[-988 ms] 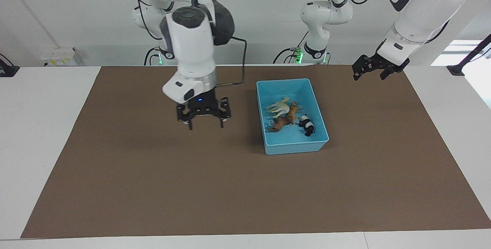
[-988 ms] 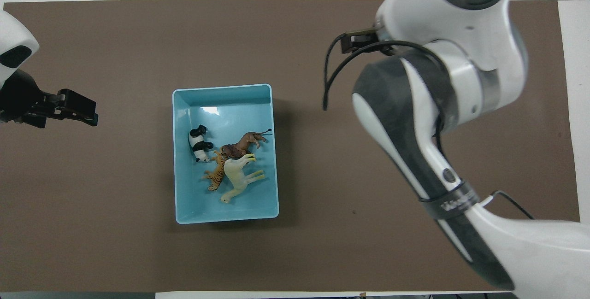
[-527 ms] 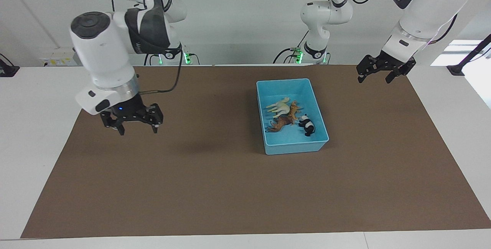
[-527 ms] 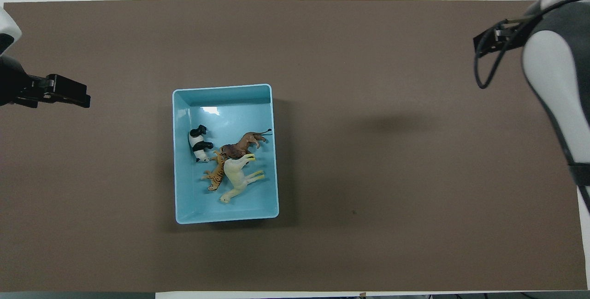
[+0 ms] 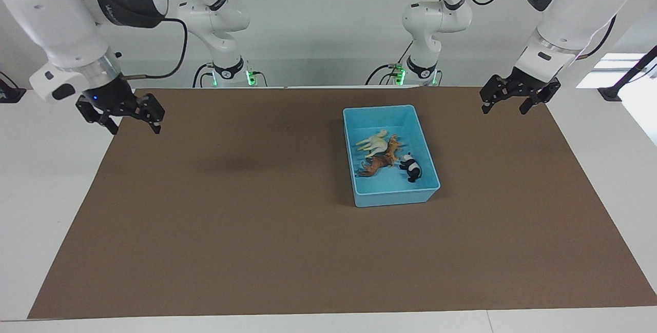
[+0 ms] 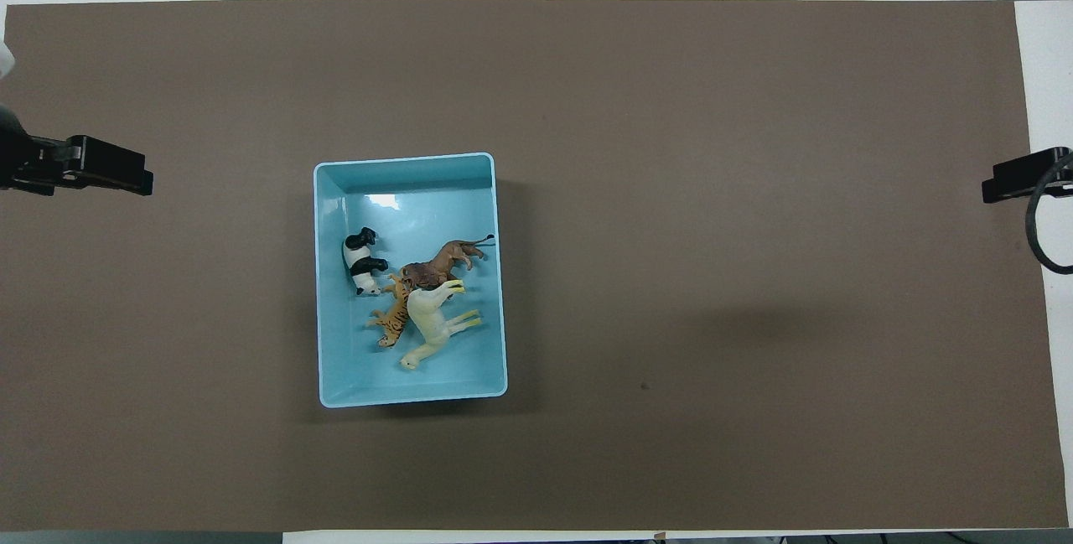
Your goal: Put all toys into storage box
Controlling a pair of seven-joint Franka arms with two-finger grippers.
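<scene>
Closing stage of the task: all four toys, the cream camel [image 5: 373,143], orange tiger [image 5: 392,149], brown figurine [image 5: 374,165] and panda [image 5: 411,167], are seen lying inside the light blue storage box [image 5: 405,198], mid-mat. No further pick appears to be called for; only parking of the arms is judged necessary. The right gripper [image 5: 130,119] and left gripper [image 5: 505,104] are held raised over opposite mat edges, jaws apart and empty.

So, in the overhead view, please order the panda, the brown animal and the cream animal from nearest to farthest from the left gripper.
1. Black-and-white plastic panda, at the box wall toward the left gripper.
2. Brown plastic animal, mid-box.
3. Cream plastic animal, nearest the robots.
</scene>
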